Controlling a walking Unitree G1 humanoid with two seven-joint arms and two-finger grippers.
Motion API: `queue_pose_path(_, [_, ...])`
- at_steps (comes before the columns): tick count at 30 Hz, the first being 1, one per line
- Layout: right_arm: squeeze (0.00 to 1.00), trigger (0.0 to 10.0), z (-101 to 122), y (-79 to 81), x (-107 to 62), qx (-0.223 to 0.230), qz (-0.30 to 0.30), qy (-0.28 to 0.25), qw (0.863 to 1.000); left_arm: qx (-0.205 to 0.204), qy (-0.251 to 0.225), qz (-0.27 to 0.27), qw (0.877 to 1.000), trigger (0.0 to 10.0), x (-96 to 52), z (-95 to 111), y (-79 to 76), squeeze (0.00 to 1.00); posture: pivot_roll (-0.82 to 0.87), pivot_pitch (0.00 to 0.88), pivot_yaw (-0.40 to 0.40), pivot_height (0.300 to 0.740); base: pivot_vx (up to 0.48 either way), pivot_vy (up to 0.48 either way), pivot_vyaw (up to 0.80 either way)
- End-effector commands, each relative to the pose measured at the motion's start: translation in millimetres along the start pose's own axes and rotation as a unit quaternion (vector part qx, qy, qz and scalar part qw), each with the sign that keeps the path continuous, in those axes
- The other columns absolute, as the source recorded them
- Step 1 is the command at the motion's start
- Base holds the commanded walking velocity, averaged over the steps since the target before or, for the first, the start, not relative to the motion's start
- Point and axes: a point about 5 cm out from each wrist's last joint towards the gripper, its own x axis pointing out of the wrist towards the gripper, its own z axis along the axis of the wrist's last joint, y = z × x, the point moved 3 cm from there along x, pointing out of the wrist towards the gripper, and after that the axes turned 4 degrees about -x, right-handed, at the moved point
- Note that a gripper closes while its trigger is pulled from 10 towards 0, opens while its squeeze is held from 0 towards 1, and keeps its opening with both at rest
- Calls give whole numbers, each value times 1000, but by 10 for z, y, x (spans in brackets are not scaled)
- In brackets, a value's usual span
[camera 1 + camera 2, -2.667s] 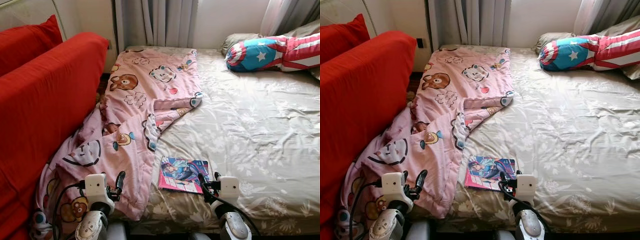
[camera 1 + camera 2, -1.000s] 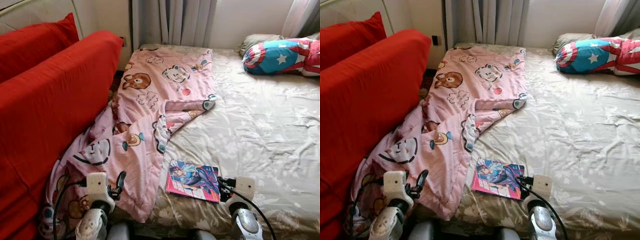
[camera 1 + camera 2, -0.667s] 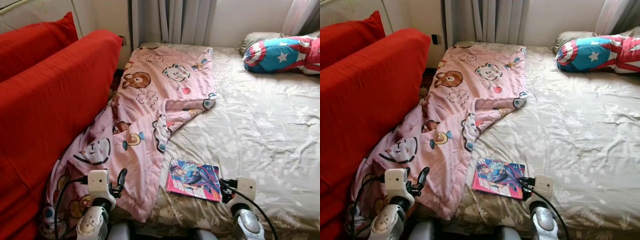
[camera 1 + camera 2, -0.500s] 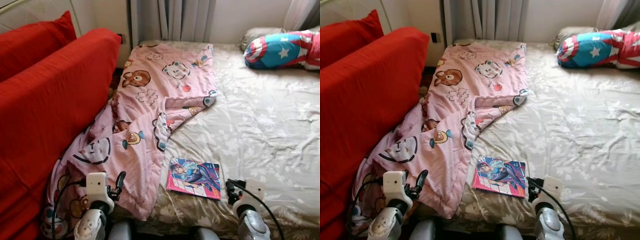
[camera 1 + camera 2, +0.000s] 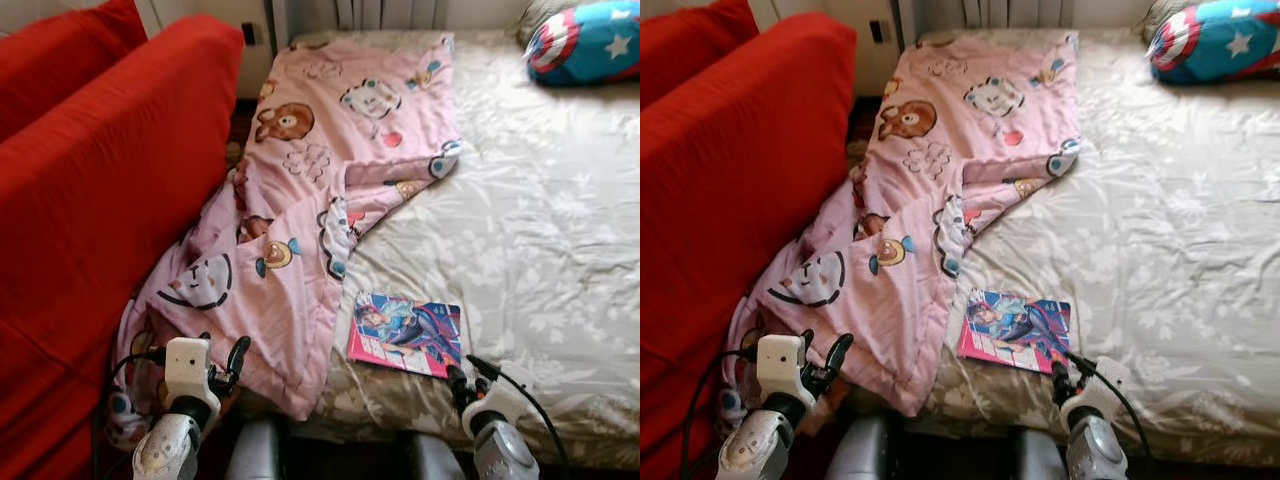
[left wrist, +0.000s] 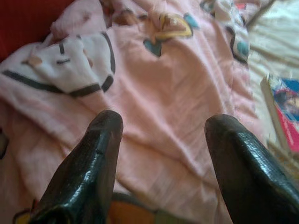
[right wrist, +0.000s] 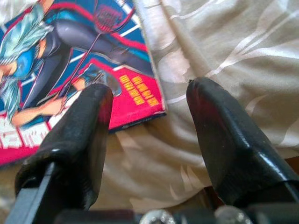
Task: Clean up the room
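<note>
Magazine (image 5: 405,334) on bed (image 5: 540,230) — right tool (image 7: 149,109) spread beside it.

Not much for you to read here, honestly. The only lettering is on the comic magazine (image 7: 70,79) lying near the foot edge of the bed (image 5: 540,230): yellow print on the pink strip along its cover's edge and some white characters at its corner, all too blurry and small to make out.
</note>
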Motion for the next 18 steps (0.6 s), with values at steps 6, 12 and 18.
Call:
queue_pose_path(6, [0,10000,185,-19,28,25,10,-44,999,18,23,10,1000,10000,-177,-25,105,0,174,323,84,640,0,0,0])
queue_pose_path(12, [0,10000,230,-41,46,36,13,-43,998,22,29,13,999,10000,-251,-3,126,0,190,336,91,640,0,0,0])
queue_pose_path(18, [753,10000,260,67,73,56,41,-47,996,26,30,8,999,10000,-287,18,102,0,194,346,95,640,0,0,0])
